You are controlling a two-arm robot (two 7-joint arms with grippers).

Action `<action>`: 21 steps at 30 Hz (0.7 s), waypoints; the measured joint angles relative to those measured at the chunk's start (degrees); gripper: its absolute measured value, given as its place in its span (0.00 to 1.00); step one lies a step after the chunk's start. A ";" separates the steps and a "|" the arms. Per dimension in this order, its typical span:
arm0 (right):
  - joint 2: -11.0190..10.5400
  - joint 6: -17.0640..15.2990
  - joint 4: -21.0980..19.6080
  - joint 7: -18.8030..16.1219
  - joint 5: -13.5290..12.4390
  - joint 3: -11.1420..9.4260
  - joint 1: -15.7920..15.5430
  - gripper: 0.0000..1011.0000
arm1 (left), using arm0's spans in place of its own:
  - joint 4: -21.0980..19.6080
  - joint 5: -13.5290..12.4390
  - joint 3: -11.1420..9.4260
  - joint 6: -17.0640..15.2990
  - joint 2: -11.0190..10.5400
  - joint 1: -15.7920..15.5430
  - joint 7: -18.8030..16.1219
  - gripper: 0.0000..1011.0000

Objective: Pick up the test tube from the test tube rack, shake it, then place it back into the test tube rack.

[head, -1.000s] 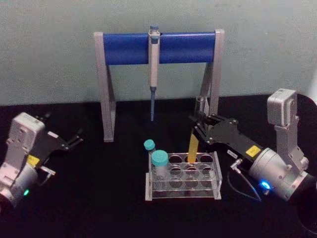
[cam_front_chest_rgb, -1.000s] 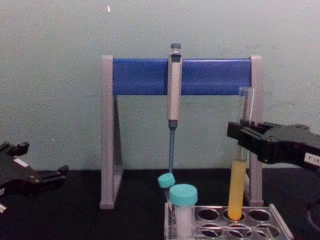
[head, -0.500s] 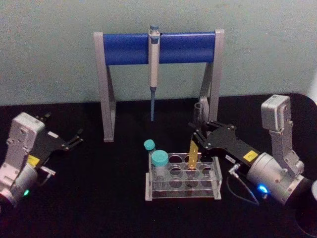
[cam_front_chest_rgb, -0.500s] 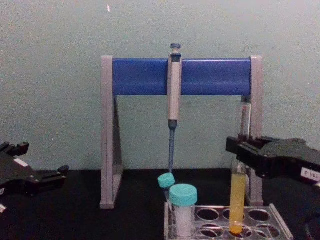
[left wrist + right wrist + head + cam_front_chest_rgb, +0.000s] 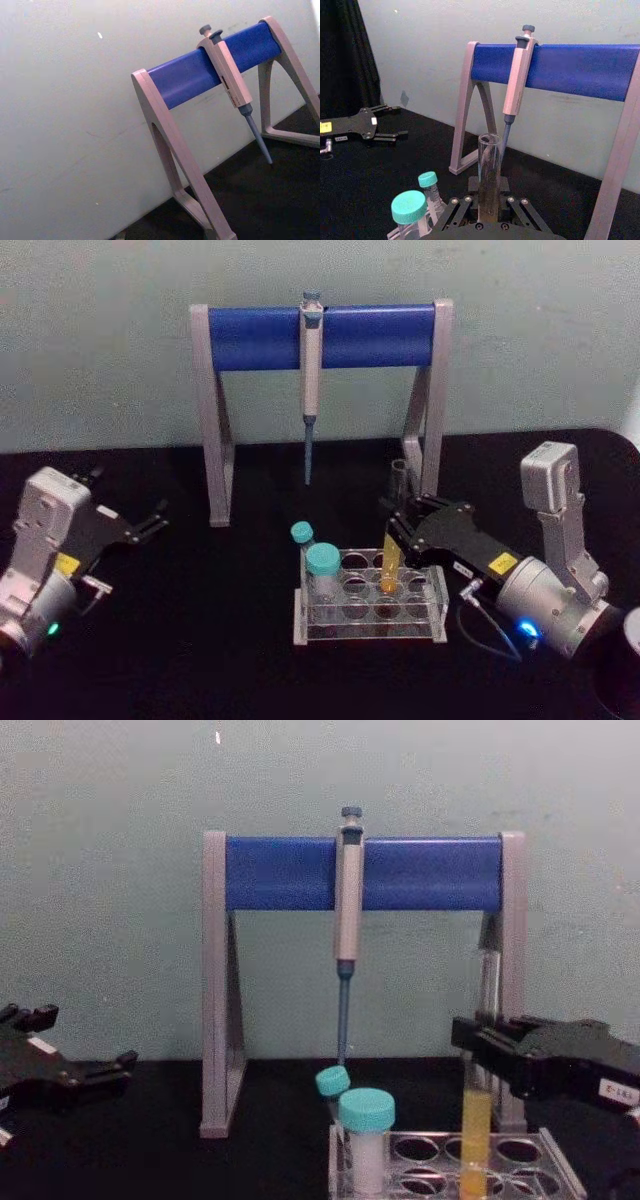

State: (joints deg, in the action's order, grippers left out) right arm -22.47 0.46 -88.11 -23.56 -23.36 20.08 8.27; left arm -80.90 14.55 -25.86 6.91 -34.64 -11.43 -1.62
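Left gripper (image 5: 150, 520): parked at the table's left, black fingers spread, empty.
Pipette stand (image 5: 320, 335): grey legs, blue bar, a grey-blue pipette (image 5: 311, 360) hanging.
Teal-capped vials (image 5: 323, 562): at the clear plastic test tube rack's (image 5: 368, 625) left end.
Long clear glass test tube (image 5: 478, 1120): chest view shows its yellow-orange liquid at a middle-row hole; right wrist view shows its open rim.
Right gripper (image 5: 400, 525): black fingers clamped on the tube.

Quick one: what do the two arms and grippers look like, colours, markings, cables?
Both arms have silver-grey metal wrist housings and flat black skeletal grippers. The left gripper carries a yellow label, with a green light on the wrist. The right gripper has a yellow label, a blue light and a thin looping cable by its wrist.
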 joint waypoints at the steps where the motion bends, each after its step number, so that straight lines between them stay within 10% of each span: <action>1: 0.03 -0.01 0.08 -0.04 -0.04 0.01 0.03 0.22 | 0.00 0.00 0.00 0.00 0.00 0.00 0.00 1.00; 21: 0.58 -0.01 1.60 -0.26 -0.04 0.59 0.29 0.22 | 0.00 0.00 0.00 0.00 0.00 0.00 0.00 1.00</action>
State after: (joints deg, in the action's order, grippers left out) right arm -21.90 0.45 -86.52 -23.82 -23.40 20.67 8.56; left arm -80.90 14.55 -25.86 6.91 -34.65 -11.43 -1.62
